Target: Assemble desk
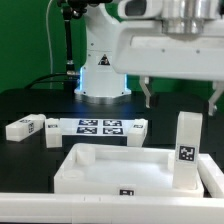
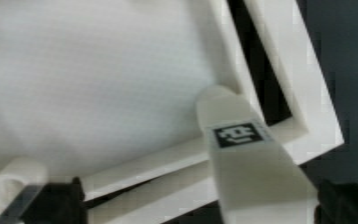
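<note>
Tabletop (image 1: 110, 170), lower centre of the exterior view: rim up, long axis left to right, square tag (image 1: 127, 192) on the front rim. Upright leg (image 1: 187, 140), lower right: stands at its right end, tag facing the camera. Gripper (image 1: 181, 95), upper right, above that leg: jaws apart, empty. Loose leg (image 1: 25, 127), middle left: lying flat beside marker board (image 1: 95, 126). Tag patterns too small to read.
</note>
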Tool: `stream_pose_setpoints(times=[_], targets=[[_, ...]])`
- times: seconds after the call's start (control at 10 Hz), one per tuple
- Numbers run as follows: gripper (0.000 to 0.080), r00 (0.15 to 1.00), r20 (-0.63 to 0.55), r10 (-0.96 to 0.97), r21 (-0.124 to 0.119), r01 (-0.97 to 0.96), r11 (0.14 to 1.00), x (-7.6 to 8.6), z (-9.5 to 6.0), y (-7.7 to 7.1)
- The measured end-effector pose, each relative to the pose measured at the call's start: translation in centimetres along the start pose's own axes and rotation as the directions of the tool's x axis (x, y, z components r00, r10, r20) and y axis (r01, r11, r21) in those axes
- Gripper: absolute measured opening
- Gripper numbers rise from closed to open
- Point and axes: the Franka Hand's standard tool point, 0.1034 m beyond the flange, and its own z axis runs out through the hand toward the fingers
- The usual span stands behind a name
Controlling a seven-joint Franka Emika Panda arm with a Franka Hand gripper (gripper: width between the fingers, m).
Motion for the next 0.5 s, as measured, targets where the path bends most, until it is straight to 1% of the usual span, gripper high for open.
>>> stream_pose_setpoints(times=[0.1, 0.2, 0.5], targets=[[0.0649, 1.000, 0.009, -0.021, 0.000, 0.021, 1.000, -0.30, -0.29, 1.39], [0.0649, 1.000, 0.011, -0.028, -0.005, 0.028, 1.000, -0.49, -0.21, 2.26], [0.0649, 0.999, 0.013, -0.031, -0.005, 0.031, 0.999, -0.58, -0.07, 2.10]])
